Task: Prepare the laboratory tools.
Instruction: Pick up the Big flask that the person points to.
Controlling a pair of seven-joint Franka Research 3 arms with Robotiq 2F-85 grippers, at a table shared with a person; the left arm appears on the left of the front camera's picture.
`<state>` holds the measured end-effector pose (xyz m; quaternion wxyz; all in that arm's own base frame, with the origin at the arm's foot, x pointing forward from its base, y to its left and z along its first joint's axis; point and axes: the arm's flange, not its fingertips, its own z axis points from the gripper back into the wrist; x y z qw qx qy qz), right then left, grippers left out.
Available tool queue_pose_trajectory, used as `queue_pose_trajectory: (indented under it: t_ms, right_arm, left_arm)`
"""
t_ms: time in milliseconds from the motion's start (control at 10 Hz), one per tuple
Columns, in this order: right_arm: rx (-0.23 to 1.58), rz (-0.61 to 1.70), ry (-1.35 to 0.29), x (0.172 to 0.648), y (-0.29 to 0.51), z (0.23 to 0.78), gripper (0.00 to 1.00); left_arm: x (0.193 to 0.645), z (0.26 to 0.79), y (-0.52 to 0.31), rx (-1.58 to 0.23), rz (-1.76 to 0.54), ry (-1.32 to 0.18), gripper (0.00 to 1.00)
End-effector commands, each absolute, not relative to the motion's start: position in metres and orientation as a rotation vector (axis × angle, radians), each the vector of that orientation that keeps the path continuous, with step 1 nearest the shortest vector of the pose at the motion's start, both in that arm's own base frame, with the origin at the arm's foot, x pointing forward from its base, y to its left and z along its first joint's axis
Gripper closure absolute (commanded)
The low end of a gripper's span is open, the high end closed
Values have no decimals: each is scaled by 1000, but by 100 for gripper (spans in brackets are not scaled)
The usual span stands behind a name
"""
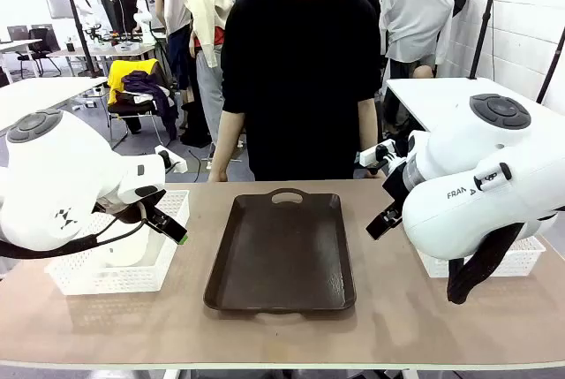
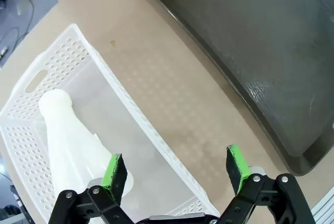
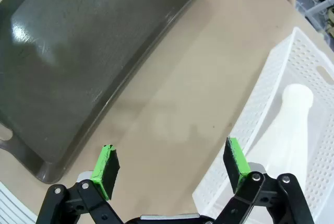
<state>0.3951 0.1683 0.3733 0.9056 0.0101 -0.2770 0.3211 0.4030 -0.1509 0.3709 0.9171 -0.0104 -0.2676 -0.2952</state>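
One frosted-white conical flask (image 2: 68, 140) sits in the white mesh basket (image 2: 130, 104) on the left, its narrow neck pointing away from my left gripper (image 2: 177, 169). That gripper hangs open over the basket's inner wall, one green pad above the flask's wide base. A second flask (image 3: 287, 130) sits in the right-hand mesh basket (image 3: 261, 109). My right gripper (image 3: 169, 164) is open above the bare table beside that basket's rim, holding nothing. From the front, the left gripper (image 1: 168, 223) and right gripper (image 1: 386, 220) flank the tray.
A dark brown tray (image 1: 281, 251) with nothing on it lies in the middle of the table, between the left basket (image 1: 106, 273) and the right basket (image 1: 521, 260). A person in black (image 1: 300, 70) stands at the far edge, hands down by the table edge.
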Motion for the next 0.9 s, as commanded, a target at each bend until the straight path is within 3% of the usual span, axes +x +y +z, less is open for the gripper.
queue_pose_trajectory:
  t_ms: [0,800]
  right_arm:
    - [21,663,-572,395,168,373,0]
    - [21,663,-572,395,168,373,0]
  left_arm:
    - [403,371,-151,-21,-607,-551,0]
    - [403,371,-151,-21,-607,-551,0]
